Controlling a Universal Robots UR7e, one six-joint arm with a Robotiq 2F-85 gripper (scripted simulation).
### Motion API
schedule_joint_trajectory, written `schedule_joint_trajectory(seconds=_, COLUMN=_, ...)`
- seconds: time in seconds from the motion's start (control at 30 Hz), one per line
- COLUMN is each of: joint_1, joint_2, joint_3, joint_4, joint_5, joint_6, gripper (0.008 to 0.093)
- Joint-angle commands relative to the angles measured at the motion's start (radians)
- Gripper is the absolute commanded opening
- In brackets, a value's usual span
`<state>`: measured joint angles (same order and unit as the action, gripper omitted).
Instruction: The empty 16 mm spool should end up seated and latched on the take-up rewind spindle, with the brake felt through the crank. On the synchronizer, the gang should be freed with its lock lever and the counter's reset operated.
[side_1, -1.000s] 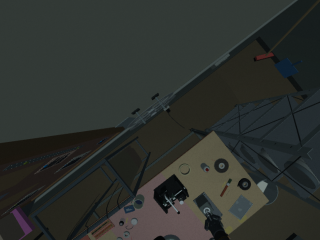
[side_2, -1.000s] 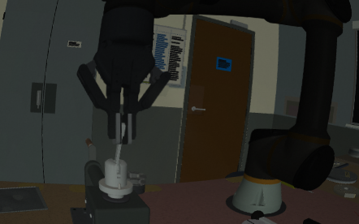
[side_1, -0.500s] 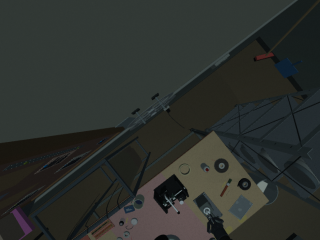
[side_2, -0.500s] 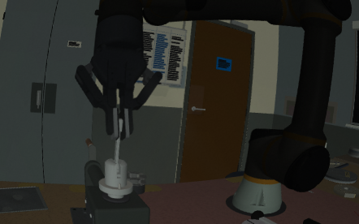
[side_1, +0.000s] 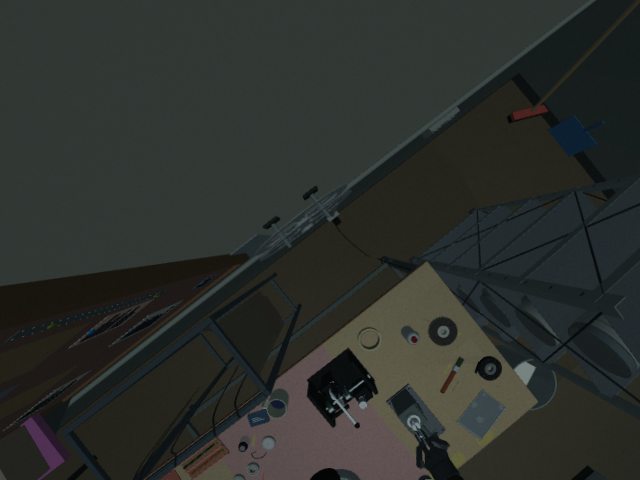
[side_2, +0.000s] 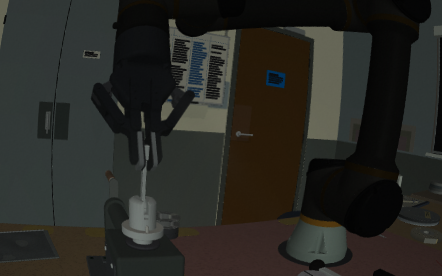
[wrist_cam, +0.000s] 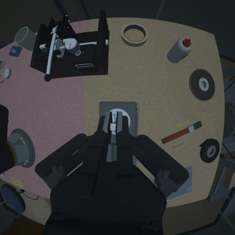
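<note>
The rewind unit (wrist_cam: 118, 117) is a grey box at the middle of the bench with a white hub (side_2: 142, 220) on top, from which a thin white upright lever (side_2: 144, 180) rises. The black synchronizer (wrist_cam: 71, 51) with its white shaft and long lever stands further back on the pink mat. Two dark spools (wrist_cam: 202, 84) (wrist_cam: 210, 150) lie flat on the tan board to the right. My gripper (side_2: 145, 152) (wrist_cam: 113, 126) (side_1: 421, 433) hangs straight above the hub, closed on the top of the white lever.
The robot's base (side_2: 320, 240) stands to the right on the bench. A tape ring (wrist_cam: 134, 34), a red-capped bottle (wrist_cam: 179, 50) and a red-handled brush (wrist_cam: 181, 132) lie on the tan board. A cup (wrist_cam: 24, 37) sits left of the synchronizer.
</note>
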<state>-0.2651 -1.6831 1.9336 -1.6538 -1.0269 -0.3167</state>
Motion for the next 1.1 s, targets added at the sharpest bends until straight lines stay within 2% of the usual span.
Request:
schedule_joint_trajectory(seconds=0.0, joint_1=-0.001, joint_2=0.000, joint_3=0.000, joint_4=0.001, joint_5=0.003, joint_6=-0.003, gripper=0.0080)
schedule_joint_trajectory(seconds=1.07, joint_1=-0.014, joint_2=0.001, joint_3=0.002, joint_4=0.014, joint_5=0.020, joint_6=-0.022, gripper=0.0080)
